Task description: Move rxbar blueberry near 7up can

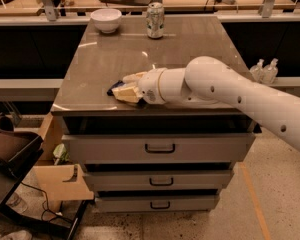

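Note:
The rxbar blueberry (114, 89) lies near the front left of the tabletop; only a dark navy end shows, poking out to the left of my gripper. My gripper (126, 88) is low on the table with its cream fingers (132, 77) on either side of the bar, closed on it. The white arm reaches in from the right. The 7up can (155, 20) stands upright at the back of the table, far from the bar. The rest of the bar is hidden by the gripper.
A white bowl (106, 20) sits at the back left, to the left of the can. The brown tabletop (200, 39) tops a drawer cabinet (160, 149). Two bottles (264, 70) stand on the right behind the table. A cardboard box (60, 181) is on the floor at the left.

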{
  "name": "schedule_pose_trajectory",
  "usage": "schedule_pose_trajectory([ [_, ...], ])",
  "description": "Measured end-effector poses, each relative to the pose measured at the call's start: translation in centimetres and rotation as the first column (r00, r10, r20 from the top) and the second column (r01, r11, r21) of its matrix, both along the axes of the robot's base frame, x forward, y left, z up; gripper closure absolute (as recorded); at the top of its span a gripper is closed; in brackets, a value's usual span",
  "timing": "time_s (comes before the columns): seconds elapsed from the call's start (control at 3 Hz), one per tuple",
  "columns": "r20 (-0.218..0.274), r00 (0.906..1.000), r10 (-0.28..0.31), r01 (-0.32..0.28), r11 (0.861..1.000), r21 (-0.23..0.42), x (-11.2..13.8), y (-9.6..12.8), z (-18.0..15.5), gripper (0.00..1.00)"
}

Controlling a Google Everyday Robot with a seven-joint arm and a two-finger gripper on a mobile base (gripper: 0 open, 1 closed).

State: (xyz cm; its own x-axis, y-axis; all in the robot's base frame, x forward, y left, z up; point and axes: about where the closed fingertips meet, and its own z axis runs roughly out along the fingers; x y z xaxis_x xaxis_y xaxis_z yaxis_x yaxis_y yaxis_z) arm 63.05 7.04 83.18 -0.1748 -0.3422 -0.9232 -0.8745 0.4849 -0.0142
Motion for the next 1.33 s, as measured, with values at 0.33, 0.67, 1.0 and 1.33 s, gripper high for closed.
schedule_pose_trajectory([
  [0.33, 0.000, 1.0000, 0.000, 0.000, 1.000, 0.000, 0.00, 0.01, 0.00, 1.00],
  [0.67, 0.000, 1.0000, 0.000, 0.000, 1.000, 0.000, 0.00, 0.01, 0.00, 1.00],
  [1.0, 0.000, 1.0000, 0.000, 0.000, 1.000, 0.000, 0.00, 0.01, 0.01, 1.00],
  [1.33, 0.000, 1.0000, 0.000, 0.000, 1.000, 0.000, -0.01, 0.03, 0.01, 1.00],
])
